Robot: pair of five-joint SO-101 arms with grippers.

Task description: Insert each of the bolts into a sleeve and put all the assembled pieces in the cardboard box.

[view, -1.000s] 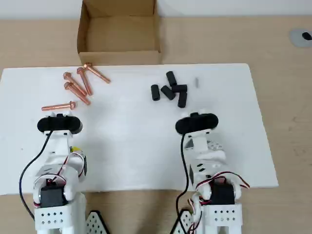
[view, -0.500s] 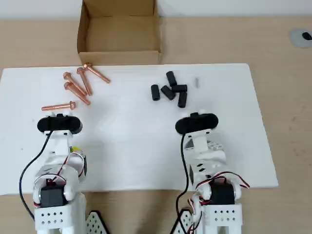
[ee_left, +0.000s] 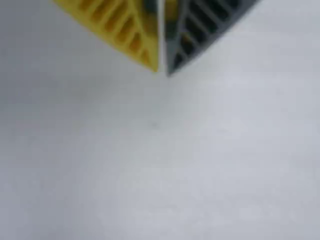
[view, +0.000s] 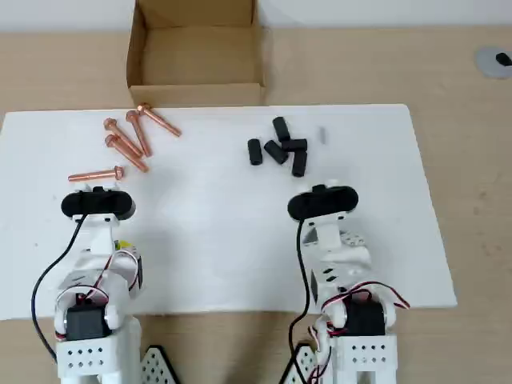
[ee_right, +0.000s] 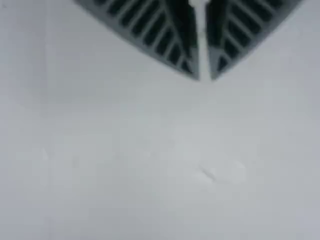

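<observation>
well, the left gripper [ee_left: 161, 70] hangs just over the white sheet [view: 216, 240], its yellow and grey jaws pressed together. the right gripper [ee_right: 202, 77] sits likewise, jaws closed to a sliver. bolts [view: 126, 154], five it seems, lie loose ahead of the left arm. sleeves [view: 276, 151] cluster ahead of the right arm, well apart from the bolts. the box [view: 196, 96] stands beyond the sheet, near the bolts.

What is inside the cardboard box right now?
Only bare cardboard floor shows inside the cardboard box; the bolts and sleeves lie outside. Its near wall may hide a thin floor strip.
</observation>
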